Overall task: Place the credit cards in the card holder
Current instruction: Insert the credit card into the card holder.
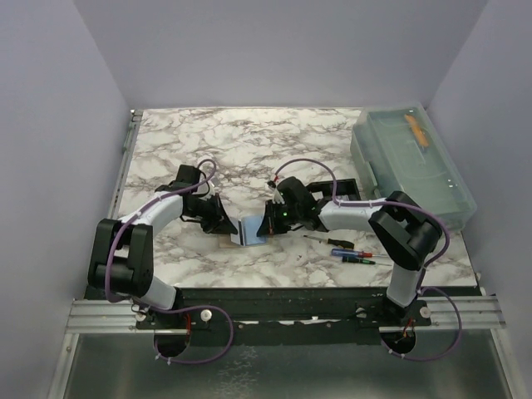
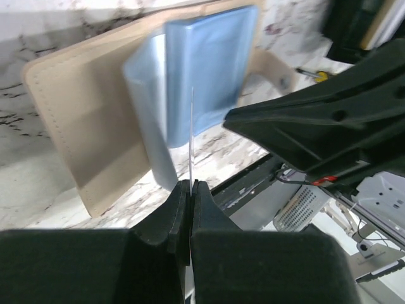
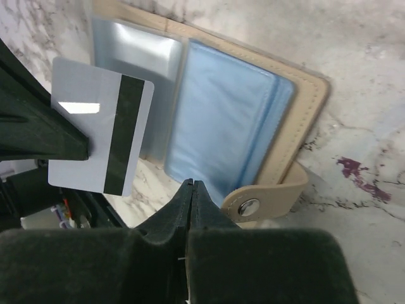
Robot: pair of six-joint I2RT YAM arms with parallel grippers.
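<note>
Tan leather: the card holder (image 3: 310,114) lies open on the marble bench (image 1: 249,141), near its middle, between the two arms. A snap tab (image 3: 248,206) sticks out from one edge.
Blue plastic: a stack of pale blue sleeves (image 3: 221,126) fills the holder. In the left wrist view one leaf curls up off the stack, though it is blurred there.
White card: one credit card (image 3: 101,136), white with a dark stripe, hangs in the air at the holder's open side, overlapping a clear pocket (image 3: 142,63). It is not yet in any pocket. No second card shows in these views.
Left fingers (image 2: 180,202): clamped tight on one end of the card, which shows edge-on as a thin pale line rising from the tips. Gripping one end probably leaves the other end free to lead into a pocket.
Right fingers (image 3: 183,196): pressed together, with the tips at the edge of the blue sleeves just beside the snap tab. Whether they pinch a leaf or only rest against it cannot be told. Either way they seem placed to steady the holder.
Next move: likely lining the card's free edge up with a pocket mouth.
Risk: the floppy sleeves may fold, or the light holder may slide.
Right side: screwdrivers (image 1: 349,249) and a translucent bin (image 1: 411,170) lie well apart from the work.
</note>
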